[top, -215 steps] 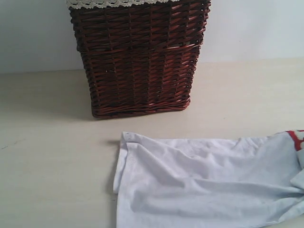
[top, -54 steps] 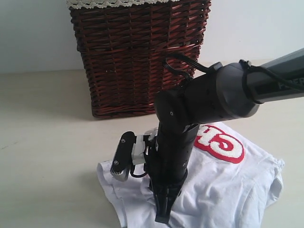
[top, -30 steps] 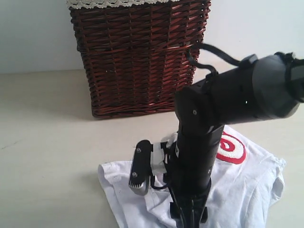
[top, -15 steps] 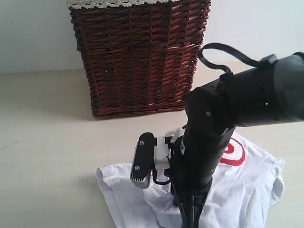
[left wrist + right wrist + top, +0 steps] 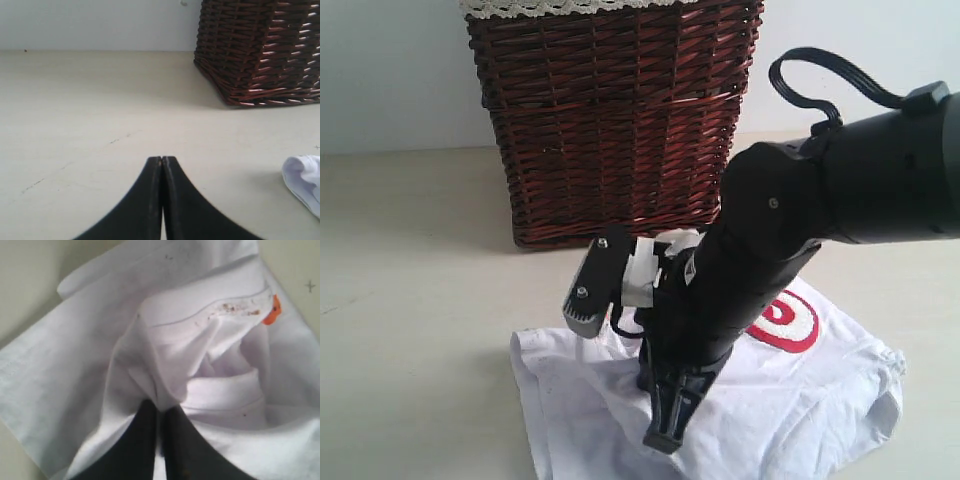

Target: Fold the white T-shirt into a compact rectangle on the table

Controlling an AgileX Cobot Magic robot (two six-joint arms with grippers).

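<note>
White T-shirt (image 5: 800,400) in right pincer (image 5: 160,411), basket (image 5: 610,120) behind

Right arm (image 5: 840,190): black, being reached in from the right of the exterior view and angled steeply downward at the wrist. Right gripper (image 5: 663,432): being pointed down, its jaws being pressed together on a pinched fold of the white T-shirt (image 5: 100,365). Left gripper (image 5: 161,162): being held roughly level, its two black fingers being pressed flat against each other along their visible length.
</note>
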